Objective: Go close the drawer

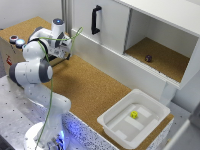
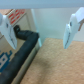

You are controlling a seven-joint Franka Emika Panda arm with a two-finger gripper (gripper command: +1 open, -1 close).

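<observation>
Yellow cube (image 1: 134, 114) inside white tub (image 1: 113, 128)

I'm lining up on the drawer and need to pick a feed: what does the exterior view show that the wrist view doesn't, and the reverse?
Only the exterior view: the arm as a whole, the buttons on the box at the exterior view's left, the cabinet door with its black handle, the tub with a yellow cube, and a dark object in the open compartment.

Only the wrist view: both fingers, spread apart with nothing between them, and a dark edge close by; whether that is the drawer is unclear.

Both: the cork surface.
</observation>
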